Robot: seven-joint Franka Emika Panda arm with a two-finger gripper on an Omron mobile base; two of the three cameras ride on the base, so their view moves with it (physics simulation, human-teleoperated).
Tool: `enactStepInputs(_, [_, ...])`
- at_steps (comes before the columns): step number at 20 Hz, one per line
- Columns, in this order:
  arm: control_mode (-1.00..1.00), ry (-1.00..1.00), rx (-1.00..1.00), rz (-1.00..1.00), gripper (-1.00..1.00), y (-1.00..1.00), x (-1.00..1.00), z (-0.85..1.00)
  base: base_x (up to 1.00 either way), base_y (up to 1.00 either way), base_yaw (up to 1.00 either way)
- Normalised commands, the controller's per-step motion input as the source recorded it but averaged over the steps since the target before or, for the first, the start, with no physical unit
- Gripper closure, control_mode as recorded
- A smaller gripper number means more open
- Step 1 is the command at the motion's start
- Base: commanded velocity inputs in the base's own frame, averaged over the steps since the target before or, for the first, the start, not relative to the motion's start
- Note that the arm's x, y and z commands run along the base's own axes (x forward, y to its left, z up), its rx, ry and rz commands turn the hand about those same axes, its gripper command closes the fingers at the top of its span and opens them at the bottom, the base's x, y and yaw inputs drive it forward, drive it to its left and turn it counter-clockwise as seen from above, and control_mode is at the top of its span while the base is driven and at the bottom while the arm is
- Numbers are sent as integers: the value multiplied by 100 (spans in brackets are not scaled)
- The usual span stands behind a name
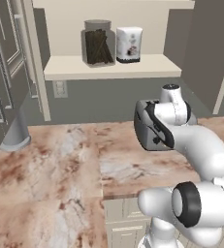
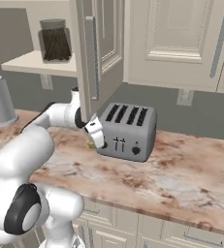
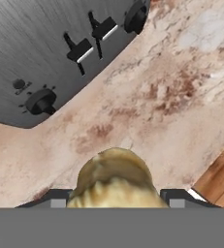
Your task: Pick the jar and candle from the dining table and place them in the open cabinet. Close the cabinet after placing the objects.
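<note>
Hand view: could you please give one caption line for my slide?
Hand low over the marbled dining table, candle between its fingers, toaster beside.

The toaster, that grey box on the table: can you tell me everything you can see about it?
The toaster is a grey box that looks like brushed metal, with four dark slots on top. Its front has two black levers, round black knobs and a small button. It stands upright on the marbled dining table, below the open cabinet door. The pincer is right beside its front; whether they touch cannot be told.

Yellow candle (image 3: 114, 179), grey toaster (image 2: 127, 130), reddish-brown marbled dining table (image 1: 50, 179), cream cabinet (image 1: 113, 68).
</note>
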Motion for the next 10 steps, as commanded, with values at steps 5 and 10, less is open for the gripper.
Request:
enactStepInputs(5, [-100, -8, -10, 0, 100, 81, 2, 29, 0, 0, 0])
enactStepInputs(10, [-100, -19, -17, 2, 100, 66, 7, 53, 0, 0, 0])
